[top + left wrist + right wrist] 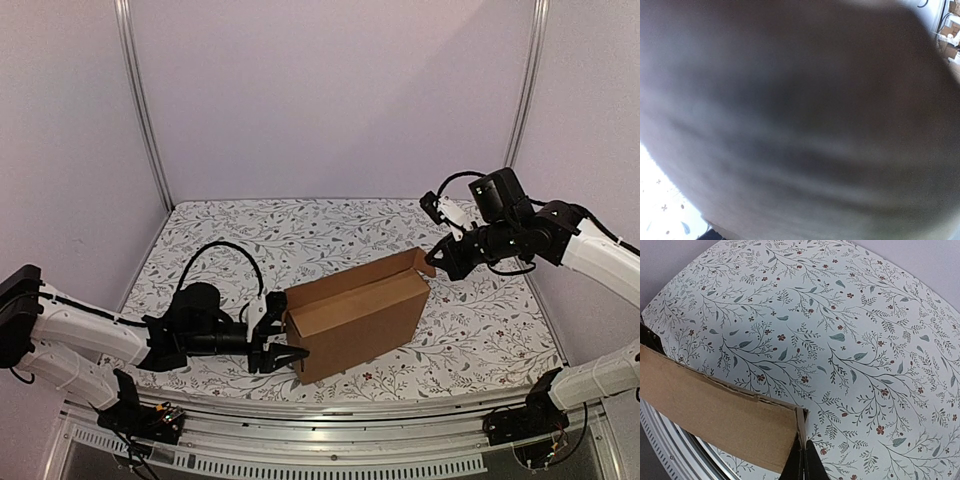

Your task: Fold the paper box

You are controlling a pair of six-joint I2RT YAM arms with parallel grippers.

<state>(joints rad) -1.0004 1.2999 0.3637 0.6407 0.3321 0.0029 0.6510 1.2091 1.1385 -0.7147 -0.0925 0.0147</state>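
The paper box (360, 310) is a brown carton lying lengthwise on the flowered table (300, 230), with its top flap raised at the far right. My left gripper (285, 330) straddles the box's left end, one finger (272, 305) behind it and the other against the front face, so the jaws grip it. In the left wrist view, blurred cardboard (800, 120) fills nearly the whole picture and hides the fingers. My right gripper (432, 262) is shut on the corner of the raised flap (715, 405). Its black fingertips (804, 447) pinch the flap's edge.
Pale walls with metal posts (140, 100) close off the table at the back and sides. An aluminium rail (320, 425) runs along the near edge, by the arm bases. A black cable (215, 250) loops over the left arm.
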